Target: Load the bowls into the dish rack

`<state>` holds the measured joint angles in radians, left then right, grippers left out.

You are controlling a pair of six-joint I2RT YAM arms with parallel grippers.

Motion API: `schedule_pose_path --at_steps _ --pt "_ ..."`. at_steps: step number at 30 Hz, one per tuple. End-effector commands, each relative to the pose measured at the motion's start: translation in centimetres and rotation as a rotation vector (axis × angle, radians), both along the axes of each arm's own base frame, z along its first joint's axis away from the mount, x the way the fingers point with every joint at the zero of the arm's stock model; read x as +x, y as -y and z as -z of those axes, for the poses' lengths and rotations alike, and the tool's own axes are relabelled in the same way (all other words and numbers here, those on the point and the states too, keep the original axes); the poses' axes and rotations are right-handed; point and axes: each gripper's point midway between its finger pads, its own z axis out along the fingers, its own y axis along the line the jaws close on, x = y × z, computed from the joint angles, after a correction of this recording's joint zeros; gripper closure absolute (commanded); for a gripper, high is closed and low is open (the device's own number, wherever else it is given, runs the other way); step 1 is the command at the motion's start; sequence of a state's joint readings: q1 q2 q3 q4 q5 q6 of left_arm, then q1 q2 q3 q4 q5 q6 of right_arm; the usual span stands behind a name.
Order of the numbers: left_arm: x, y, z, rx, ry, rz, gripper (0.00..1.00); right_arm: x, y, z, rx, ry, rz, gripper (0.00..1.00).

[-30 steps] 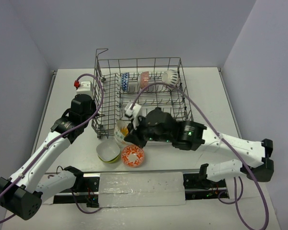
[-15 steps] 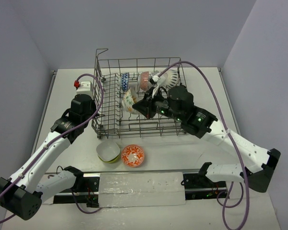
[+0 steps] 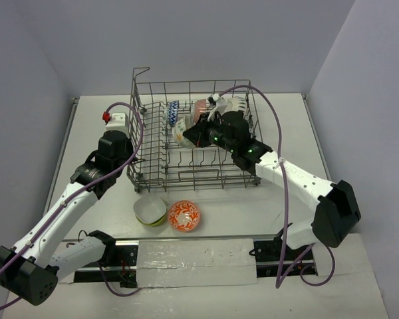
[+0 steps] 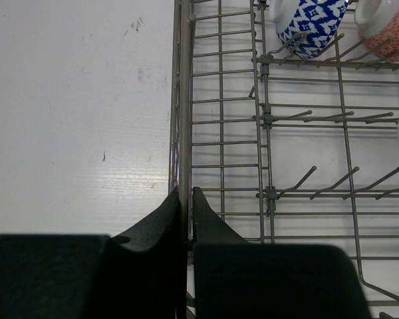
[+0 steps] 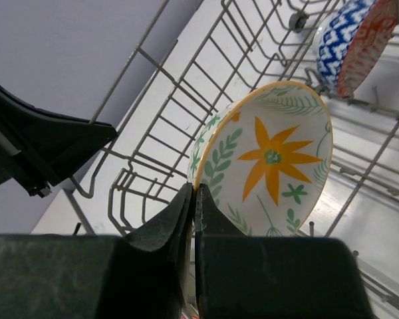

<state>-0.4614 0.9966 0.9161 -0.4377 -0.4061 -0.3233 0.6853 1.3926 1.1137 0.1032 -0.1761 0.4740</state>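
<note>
the white table (image 3: 299, 133) carries the grey wire dish rack (image 3: 206, 174) at its back middle, and the left gripper (image 4: 188, 199) is clamped tight on the wire of the rack's left rim. the right gripper (image 5: 193, 199), reaching in over the rack, has its jaws pinched nearly closed on the rim of the yellow-floral bowl (image 5: 272, 159), holding it on edge above the tines near the blue-white bowl (image 3: 173, 113), with a pink patterned bowl (image 3: 201, 108) and a white dark-marked bowl (image 3: 238, 105) further along the back row. the lime-green bowl (image 3: 150, 210) and the red-orange bowl (image 3: 184, 215) sit side by side on the table just in front of the rack.
</note>
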Motion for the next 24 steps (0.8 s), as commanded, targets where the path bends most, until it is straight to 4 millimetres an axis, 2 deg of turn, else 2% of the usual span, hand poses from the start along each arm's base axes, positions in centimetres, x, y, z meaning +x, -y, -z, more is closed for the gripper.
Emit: schedule_pose_path --at_steps 1,9,10,15,24 --pt "-0.9 0.0 -0.2 0.011 -0.013 0.034 1.0 0.3 -1.2 -5.3 0.211 0.108 -0.059 1.0" --pt "-0.9 0.1 -0.3 0.009 -0.013 0.042 1.0 1.3 -2.0 -4.2 0.27 0.083 -0.063 1.0" --pt "-0.9 0.2 -0.3 0.007 -0.013 0.043 1.0 1.6 -2.3 -3.4 0.268 0.066 -0.064 1.0" --pt "-1.0 0.2 -0.3 0.003 -0.01 0.048 1.0 2.5 -3.7 -2.5 0.308 0.037 -0.087 1.0" --pt "-1.2 0.4 -0.8 0.0 0.005 0.054 1.0 2.7 -4.2 -0.2 0.314 -0.011 -0.086 1.0"
